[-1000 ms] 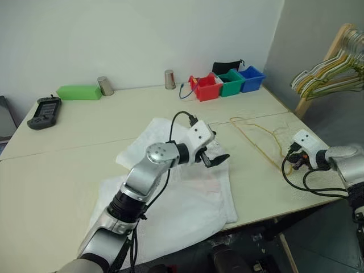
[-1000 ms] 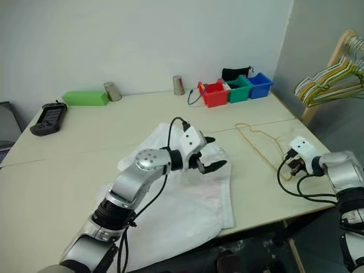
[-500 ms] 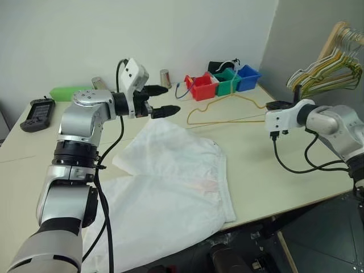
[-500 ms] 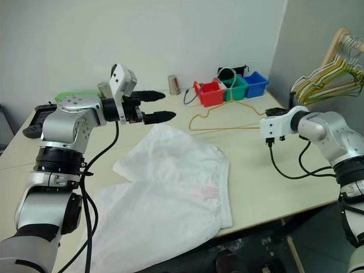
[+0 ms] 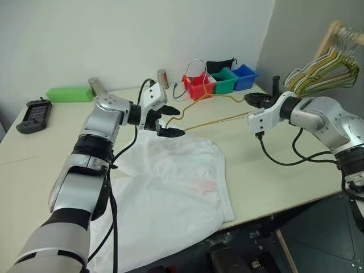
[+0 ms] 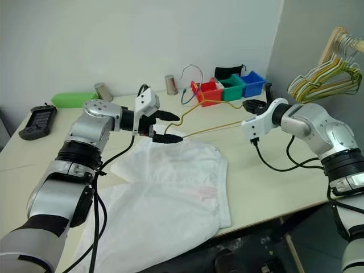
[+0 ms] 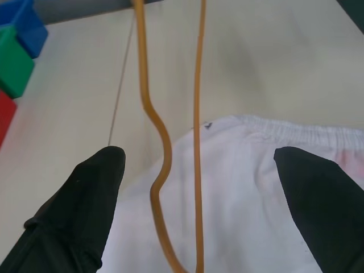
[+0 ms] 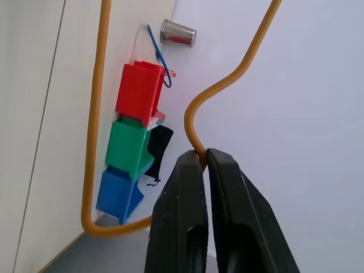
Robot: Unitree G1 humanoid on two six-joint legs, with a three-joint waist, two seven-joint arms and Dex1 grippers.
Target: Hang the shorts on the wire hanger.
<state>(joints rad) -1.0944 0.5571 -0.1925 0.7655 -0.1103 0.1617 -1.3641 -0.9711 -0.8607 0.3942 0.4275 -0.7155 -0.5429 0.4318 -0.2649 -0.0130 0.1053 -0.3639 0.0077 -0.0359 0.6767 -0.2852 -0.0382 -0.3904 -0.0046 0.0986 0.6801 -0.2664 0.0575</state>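
The white shorts (image 5: 170,182) lie spread flat on the table, waistband toward the right. My right gripper (image 5: 257,100) is shut on one corner of the yellow wire hanger (image 6: 213,126) and holds it in the air above the table; its silvery hook (image 6: 190,70) points up. The right wrist view shows that gripper (image 8: 203,154) pinching the wire. My left gripper (image 5: 174,120) is open at the hanger's other end, well above the shorts' far leg. In the left wrist view two runs of the wire hanger (image 7: 197,114) pass between its fingers (image 7: 99,187).
Red (image 5: 199,88), green (image 5: 224,81) and blue bins (image 5: 244,75) stand at the table's back. Two metal cups (image 5: 162,78), a green box (image 5: 68,94) and a black device (image 5: 33,114) sit along the far left. A bunch of hangers (image 5: 321,71) hangs on a rack at right.
My right gripper has lifted the hanger off the table and swung it left, rolling it hook-up. My left gripper moved sideways and came to the hanger's free end.
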